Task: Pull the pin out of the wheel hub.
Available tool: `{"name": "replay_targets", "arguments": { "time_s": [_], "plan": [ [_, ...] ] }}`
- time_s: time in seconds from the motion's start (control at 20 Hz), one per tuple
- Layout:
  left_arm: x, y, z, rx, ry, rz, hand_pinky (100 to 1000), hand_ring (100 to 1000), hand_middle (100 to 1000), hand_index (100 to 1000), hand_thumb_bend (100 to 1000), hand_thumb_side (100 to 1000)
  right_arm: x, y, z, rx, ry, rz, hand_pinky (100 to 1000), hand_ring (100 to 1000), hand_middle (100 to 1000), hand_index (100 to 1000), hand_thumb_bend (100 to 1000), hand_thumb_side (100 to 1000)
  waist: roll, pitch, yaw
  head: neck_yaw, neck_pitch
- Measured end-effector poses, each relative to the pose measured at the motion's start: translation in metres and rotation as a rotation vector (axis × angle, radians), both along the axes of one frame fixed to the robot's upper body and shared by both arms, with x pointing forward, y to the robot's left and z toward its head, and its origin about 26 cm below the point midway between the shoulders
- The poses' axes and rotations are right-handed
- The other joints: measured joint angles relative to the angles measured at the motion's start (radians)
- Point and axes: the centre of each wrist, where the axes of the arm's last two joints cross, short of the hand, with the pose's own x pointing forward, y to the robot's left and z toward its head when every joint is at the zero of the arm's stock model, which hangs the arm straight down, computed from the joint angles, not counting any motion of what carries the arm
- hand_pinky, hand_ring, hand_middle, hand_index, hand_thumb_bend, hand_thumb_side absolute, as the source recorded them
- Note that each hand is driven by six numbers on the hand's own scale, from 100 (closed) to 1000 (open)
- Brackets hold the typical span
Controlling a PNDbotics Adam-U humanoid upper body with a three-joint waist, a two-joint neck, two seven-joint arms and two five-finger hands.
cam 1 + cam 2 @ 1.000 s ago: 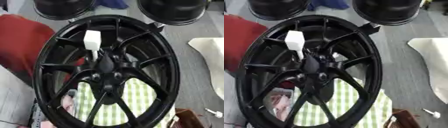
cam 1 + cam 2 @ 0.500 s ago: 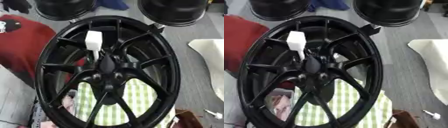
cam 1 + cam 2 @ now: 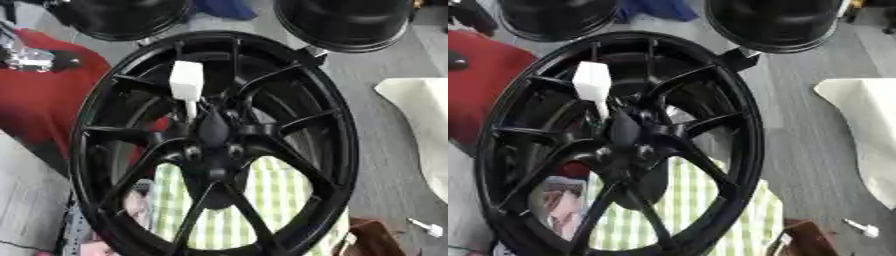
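A black spoked wheel lies in front of me, filling most of both views. A white pin with a block-shaped top stands up from the hub, its thin shaft entering just upper left of the hub's centre. My left hand, black and silver, shows at the upper left edge over the red cloth. It is well to the left of the pin and outside the rim, touching neither. Its finger pose is not clear. The right hand shows in no view.
Two more black wheels sit at the back. A red cloth lies left, a green checked cloth under the wheel, a white sheet right, and a small white part and brown object lower right.
My left hand has come into view from the upper left edge over the red cloth. The pin still stands in the hub; the wheel has not moved.
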Motion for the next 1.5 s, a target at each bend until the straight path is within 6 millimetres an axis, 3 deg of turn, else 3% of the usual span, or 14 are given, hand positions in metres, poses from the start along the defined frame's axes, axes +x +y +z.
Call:
{"name": "replay_targets", "arguments": {
  "time_s": [0.2, 0.55, 1.1, 1.5],
  "plan": [
    [0.007, -0.009, -0.003, 0.004, 0.014, 0.002, 876, 837, 740, 875, 420, 431, 0.0, 0.0, 0.0, -0.003, 0.002, 0.003, 725, 682, 591, 736, 138, 511, 0.0, -0.001, -0.002, 0.0, 0.0],
    [0.021, -0.05, -0.007, 0.028, 0.033, 0.025, 909, 883, 777, 902, 551, 363, 0.002, 0.002, -0.001, -0.009, 0.015, 0.009, 725, 680, 590, 735, 139, 514, 0.002, -0.003, -0.003, 0.0, 0.001],
    [0.029, -0.085, -0.017, -0.017, 0.068, 0.08, 912, 897, 793, 912, 573, 334, 0.005, 0.004, -0.004, -0.006, 0.032, 0.018, 724, 678, 587, 734, 139, 514, 0.007, -0.005, -0.016, 0.009, 0.001],
    [0.038, -0.092, -0.026, -0.011, 0.112, 0.088, 908, 902, 801, 914, 565, 332, 0.007, 0.006, -0.004, -0.002, 0.033, 0.027, 724, 675, 585, 734, 139, 515, 0.007, -0.005, -0.022, 0.016, 0.001]
  ]
}}
